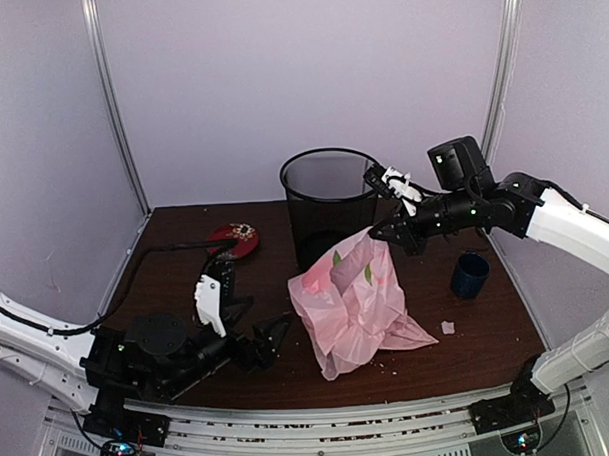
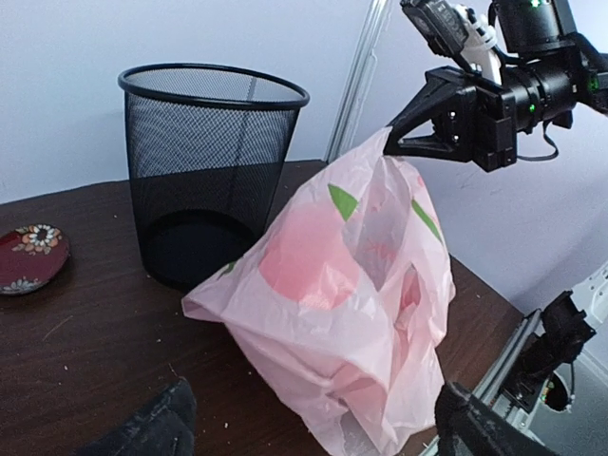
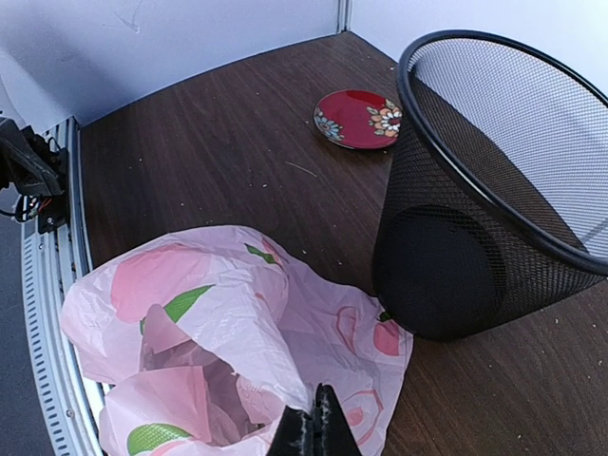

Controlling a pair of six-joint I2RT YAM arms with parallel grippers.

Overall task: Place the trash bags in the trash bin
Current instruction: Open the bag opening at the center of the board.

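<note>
– Dark-brown wooden tabletop (image 1: 489, 347), pale lilac walls behind. Where is the thing to be binned?
– The thin, crinkly pale-pink plastic bag (image 1: 357, 296) (image 2: 342, 285) (image 3: 218, 313) with darker pink round prints sits in front of the tall, round black wire-mesh bin (image 1: 329, 202) (image 2: 209, 161) (image 3: 494, 190). Its bulk is slumped on the wood just beside the bin's foot, and its top is drawn up towards the rim.
– Who has it?
– The right gripper (image 1: 380, 230) (image 2: 389, 138) (image 3: 318, 418): its two fingers are pressed together on a fold at the bag's top, film pinched between them. The left gripper (image 1: 260, 325) is up in the air at the near left, fingers spread wide, holding nothing, near the bag but apart from it.
– Which step, then?
– I'd judge it the lift: the grasp is made, most of the bag is not yet off the table, and nothing is in the bin.
– And next?
– Raise the pinch well above the rim so the hanging bulk clears it, carry it over the opening, then lower and let go. The bag looks wider than the mouth, so it may drape over the rim, and the free claw might have to push the rest in.
– Anything else about?
– A small round red plate with a flower pattern (image 1: 233, 237) (image 3: 359, 116) on the bin's left, and a dark-blue mug (image 1: 470, 275) on its right.
</note>
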